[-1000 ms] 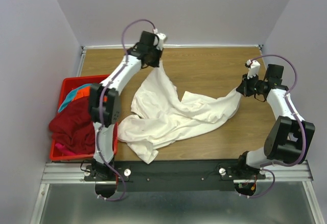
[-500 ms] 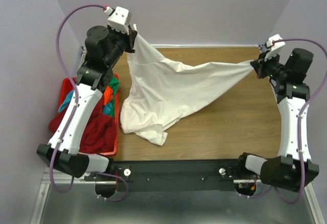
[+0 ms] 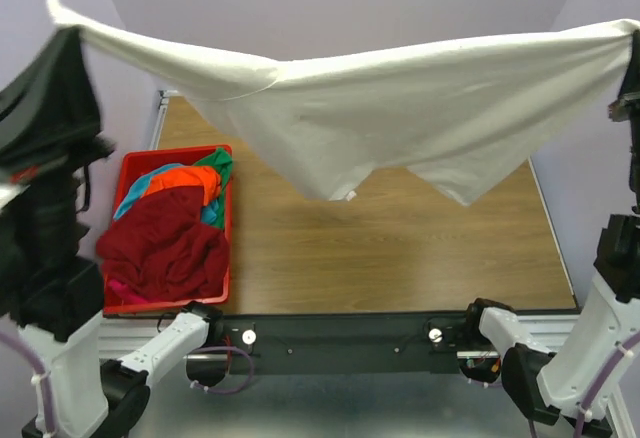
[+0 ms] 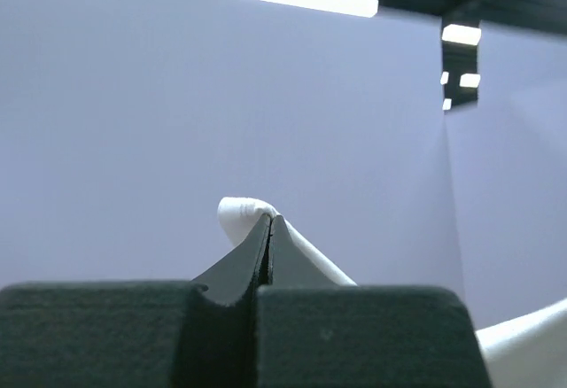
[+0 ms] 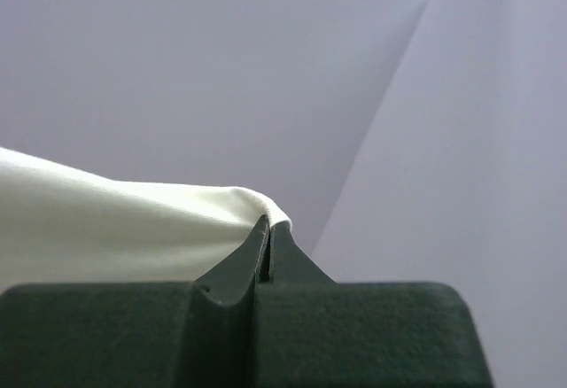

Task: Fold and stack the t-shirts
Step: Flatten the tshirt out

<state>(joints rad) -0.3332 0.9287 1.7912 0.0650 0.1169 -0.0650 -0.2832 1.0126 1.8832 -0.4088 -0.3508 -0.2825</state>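
**Spreading a shirt in the air before the fold (judged from the raised cloth).** The large plain white cotton t-shirt (image 3: 400, 108) hangs stretched between both arms, well above the wooden bench (image 3: 400, 258) and not touching it.

To do this step well, the two arms should probably hold their corners level, with the upper edge taut but not strained. That lets the loose middle and the two hanging points fall free of creases. The upper edge dips left of centre, so a little more outward pull may flatten it. Lowering should be even and stay clear of the red plastic basket (image 3: 228, 220) at the left. In it lie the dark red shirt (image 3: 160, 248), the orange shirt (image 3: 180, 180), the teal shirt (image 3: 127, 203) and the green shirt (image 3: 220, 164).

- **Left:** the left pincer (image 4: 268, 221) is clenched on a small rolled tip of the white fabric. The tip shows just above the fingertips, and the cloth trails off to the right.
- **Right:** the right pincer (image 5: 266, 226) is clenched on another corner. The cloth runs away to its left, with a small lip of fabric peeping past the fingertips.
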